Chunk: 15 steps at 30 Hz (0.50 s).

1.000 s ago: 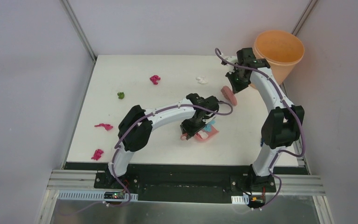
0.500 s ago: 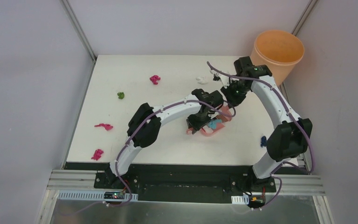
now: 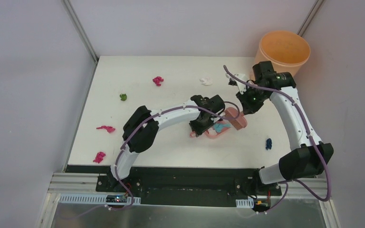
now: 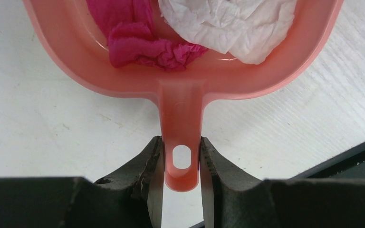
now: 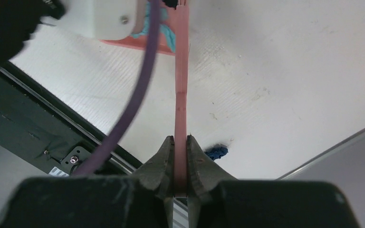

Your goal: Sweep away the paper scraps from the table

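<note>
Left wrist alone: magenta and white paper scraps (image 4: 218, 23) in pink dustpan (image 4: 181, 107).

Crumpled paper scraps (image 3: 158, 80) scattered across white table (image 3: 171, 152), magenta, white, green, blue

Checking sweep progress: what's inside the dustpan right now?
The dustpan holds a magenta scrap and a white scrap; a teal scrap shows from above. Its front is cropped at the wrist and partly covered overhead by the brush and left arm.
</note>
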Tool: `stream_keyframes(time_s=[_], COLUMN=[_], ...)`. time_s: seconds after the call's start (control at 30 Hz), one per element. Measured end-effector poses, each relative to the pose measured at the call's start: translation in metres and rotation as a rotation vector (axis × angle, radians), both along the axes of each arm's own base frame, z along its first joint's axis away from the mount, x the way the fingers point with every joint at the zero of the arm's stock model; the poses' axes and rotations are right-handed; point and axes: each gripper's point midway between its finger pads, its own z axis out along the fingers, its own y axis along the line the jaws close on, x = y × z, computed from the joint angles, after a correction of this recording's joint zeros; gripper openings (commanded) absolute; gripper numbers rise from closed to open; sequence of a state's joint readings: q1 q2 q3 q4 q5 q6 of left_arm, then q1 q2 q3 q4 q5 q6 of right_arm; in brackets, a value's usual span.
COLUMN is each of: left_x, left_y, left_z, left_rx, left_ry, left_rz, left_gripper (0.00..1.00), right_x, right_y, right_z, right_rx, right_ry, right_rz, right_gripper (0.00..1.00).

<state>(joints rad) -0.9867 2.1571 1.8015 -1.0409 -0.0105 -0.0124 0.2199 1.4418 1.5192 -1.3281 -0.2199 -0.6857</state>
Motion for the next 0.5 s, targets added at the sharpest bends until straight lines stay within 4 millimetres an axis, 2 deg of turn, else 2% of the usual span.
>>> stream_keyframes(time_s=[0.1,0.17,0.37,0.5], left_x=[-0.004,-0.007,-0.018,-0.023], left_y=[-0.001,-0.004,-0.005,-0.007], left_z=[0.006,0.010,0.012,0.012], left_rx=[-0.034,-0.060,-0.092,-0.100], left_ry=[-0.033,-0.046,-0.059,-0.060], left_rz=[-0.001,0.002,-0.003,-0.006], left_gripper=[0.00,0.00,0.00,0.00], right_x=[0.005,0.014,0.057,0.084], right_y=[-0.009,-0.013,-0.029,-0.066], right_z=[0.005,0.017,0.094,0.138], right_rx=[0.003,0.006,0.077,0.105], right_ry=[-0.007,-0.044,-0.334,-0.573], right_rz=[-0.059,-0.087,-0.165,-0.304], right_gripper=[0.00,0.00,0.00,0.00])
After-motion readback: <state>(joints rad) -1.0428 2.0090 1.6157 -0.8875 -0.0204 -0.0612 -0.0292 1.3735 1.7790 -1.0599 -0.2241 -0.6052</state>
